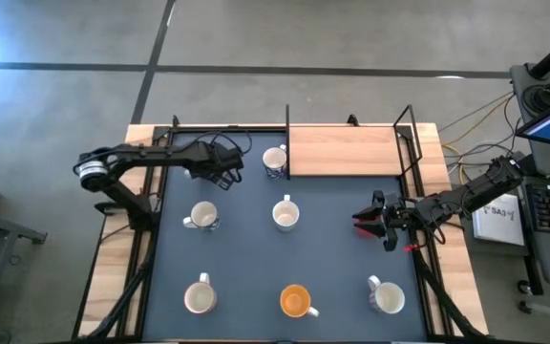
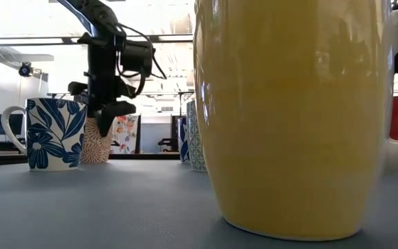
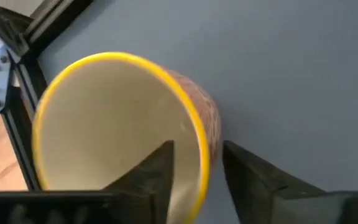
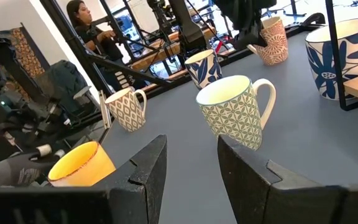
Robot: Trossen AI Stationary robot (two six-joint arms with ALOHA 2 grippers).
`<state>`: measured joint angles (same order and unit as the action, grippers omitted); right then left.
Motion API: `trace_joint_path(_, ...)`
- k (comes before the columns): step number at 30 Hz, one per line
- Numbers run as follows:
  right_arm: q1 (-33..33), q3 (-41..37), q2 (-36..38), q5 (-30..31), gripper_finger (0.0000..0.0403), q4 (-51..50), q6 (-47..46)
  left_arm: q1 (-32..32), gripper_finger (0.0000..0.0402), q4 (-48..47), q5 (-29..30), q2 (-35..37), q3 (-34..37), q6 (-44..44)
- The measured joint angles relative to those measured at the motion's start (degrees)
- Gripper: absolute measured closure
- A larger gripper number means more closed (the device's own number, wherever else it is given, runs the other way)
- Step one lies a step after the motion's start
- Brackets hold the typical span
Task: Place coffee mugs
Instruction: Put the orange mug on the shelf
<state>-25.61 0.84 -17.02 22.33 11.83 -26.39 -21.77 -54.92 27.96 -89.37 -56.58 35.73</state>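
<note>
My left gripper (image 3: 197, 149) is open at the far left of the blue-grey mat, pointing steeply down over a pink-patterned coffee mug (image 3: 117, 118) with a yellow rim. One finger (image 3: 157, 171) is inside the mug and the other (image 3: 253, 177) outside, with the mug's wall (image 3: 204, 140) between them and a gap on each side. The mug (image 2: 94, 142) stands upright on the mat under the gripper (image 2: 108, 121). In the high view the gripper (image 1: 225, 175) hides it. My right gripper (image 1: 370, 222) waits open and level at the mat's right, nothing between its fingers (image 4: 191, 146).
Other mugs stand upright on the mat: a blue floral one (image 1: 275, 161) beside a wooden board (image 1: 347, 151), two in the middle row (image 1: 203, 217) (image 1: 285, 214), and a white (image 1: 199, 298), an orange (image 1: 296, 301) and another white (image 1: 387, 298) along the near edge. A person (image 4: 82, 25) sits beyond the table.
</note>
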Motion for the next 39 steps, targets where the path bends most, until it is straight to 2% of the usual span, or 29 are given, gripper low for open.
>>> trace_joint_path(5, 0.0, 0.0, 0.0, 0.0, 0.0271, 0.0, 0.0, 0.0, 0.0378, 0.9, -2.3, -0.1, 0.0, -2.8)
trace_joint_path(7, 0.0, 0.0, 0.0, 0.0, 0.0271, 0.0, 0.0, 0.0, 0.0391, 1.6, -3.0, 0.8, 0.2, -3.9)
trace_joint_path(18, 0.0, 0.0, 0.0, 0.0, 0.0271, 0.0, 0.0, 2.6, 0.0392, 3.3, -14.6, 10.1, -1.5, -8.3)
trace_joint_path(25, 0.0, 0.0, 0.0, 0.0, 0.0271, 0.0, 0.0, 6.0, 0.0392, 3.3, -15.7, 14.3, -8.4, -14.7)
trace_joint_path(29, 0.0, 0.0, 0.0, 0.0, 0.0271, 0.0, 0.0, 7.1, 0.0392, 3.9, -16.0, 13.4, -14.7, -20.5)
trace_joint_path(39, 0.0, 0.0, 0.0, 0.0, 0.0271, 0.0, 0.0, 7.2, 0.0392, 4.1, -16.5, 4.3, -27.3, -35.2)
